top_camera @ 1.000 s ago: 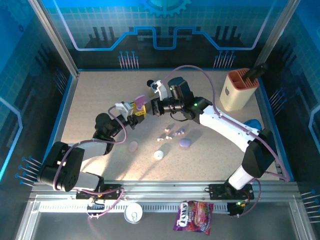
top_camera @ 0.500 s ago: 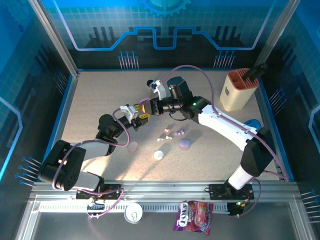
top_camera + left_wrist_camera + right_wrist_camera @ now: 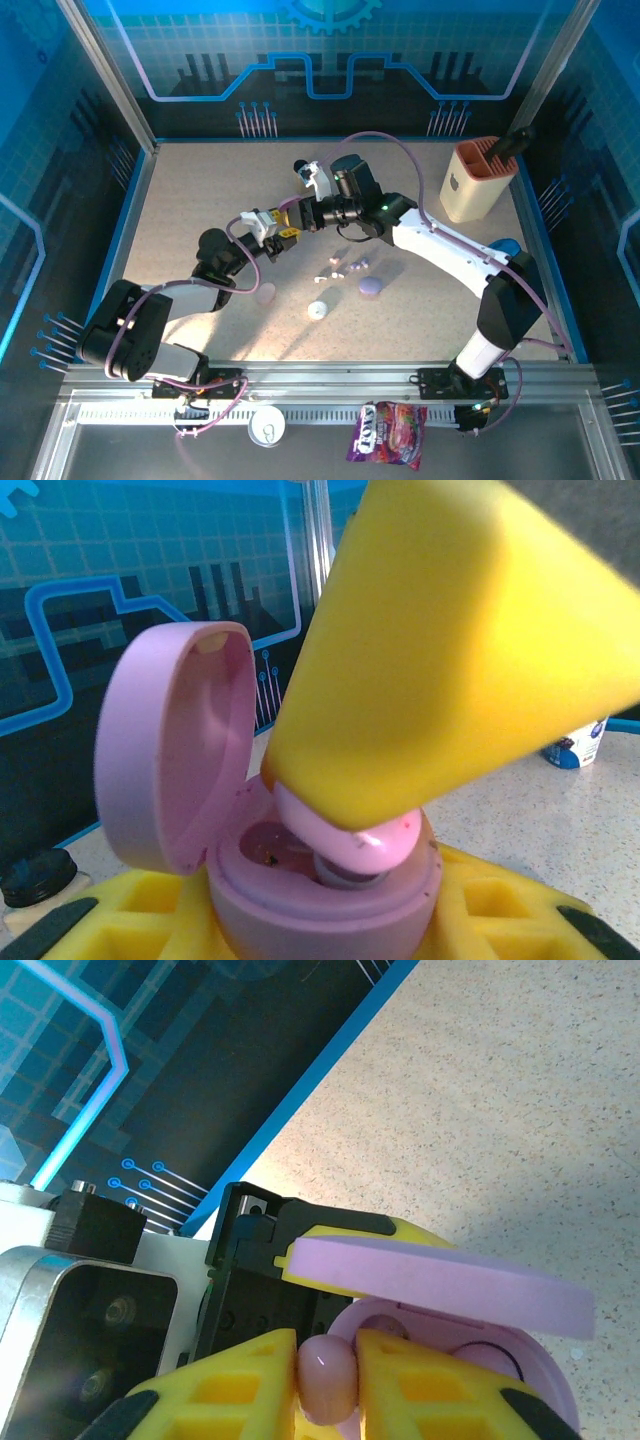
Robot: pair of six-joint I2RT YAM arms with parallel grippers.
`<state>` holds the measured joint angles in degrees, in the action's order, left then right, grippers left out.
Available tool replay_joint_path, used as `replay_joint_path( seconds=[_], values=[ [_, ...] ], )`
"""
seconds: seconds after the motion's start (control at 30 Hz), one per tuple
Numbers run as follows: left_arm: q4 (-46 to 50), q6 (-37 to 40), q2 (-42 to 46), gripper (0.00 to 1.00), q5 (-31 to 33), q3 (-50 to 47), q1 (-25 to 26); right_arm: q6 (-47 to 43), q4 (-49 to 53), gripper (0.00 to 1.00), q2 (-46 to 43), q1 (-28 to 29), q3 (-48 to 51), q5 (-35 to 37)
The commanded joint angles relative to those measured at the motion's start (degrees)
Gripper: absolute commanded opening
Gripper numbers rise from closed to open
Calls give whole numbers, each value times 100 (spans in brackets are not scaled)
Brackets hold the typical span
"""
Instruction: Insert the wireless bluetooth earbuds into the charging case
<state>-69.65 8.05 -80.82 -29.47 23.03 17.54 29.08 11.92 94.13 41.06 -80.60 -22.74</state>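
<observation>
My left gripper (image 3: 320,925) is shut on the base of a pink charging case (image 3: 300,900), whose lid (image 3: 170,750) stands open. My right gripper (image 3: 327,1380) is shut on a pale pink earbud (image 3: 325,1372). It holds the earbud (image 3: 350,835) down in the case's right well, with its tip inside. The left well shows bare. In the top view the two grippers meet above the middle of the table, left gripper (image 3: 272,226) against right gripper (image 3: 298,214). More loose earbuds (image 3: 333,268) lie on the table below them.
A purple case (image 3: 370,286), a round white case (image 3: 318,310) and a pink case (image 3: 266,292) lie on the table near the loose buds. A beige holder (image 3: 476,182) stands at the back right, with a blue object (image 3: 506,246) by the right edge.
My left gripper has carried the open case to the right and lower, up against the right gripper. The right gripper has stayed in place with the earbud.
</observation>
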Motion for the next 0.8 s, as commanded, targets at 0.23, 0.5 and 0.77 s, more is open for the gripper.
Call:
replay_joint_path(
  seconds=[0.23, 0.5, 0.77],
  values=[
    [-238, 50, 101, 37, -15, 32, 57, -157, 297, 28, 20, -54, -79, 477],
    [-266, 108, 1, 36, 24, 16, 58, -213, 117, 39, -290, -37, -23, 319],
    [-174, 416, -22, 37, 109, -53, 57, -426, 257, 40, -502, -42, -179, 287]
  ],
)
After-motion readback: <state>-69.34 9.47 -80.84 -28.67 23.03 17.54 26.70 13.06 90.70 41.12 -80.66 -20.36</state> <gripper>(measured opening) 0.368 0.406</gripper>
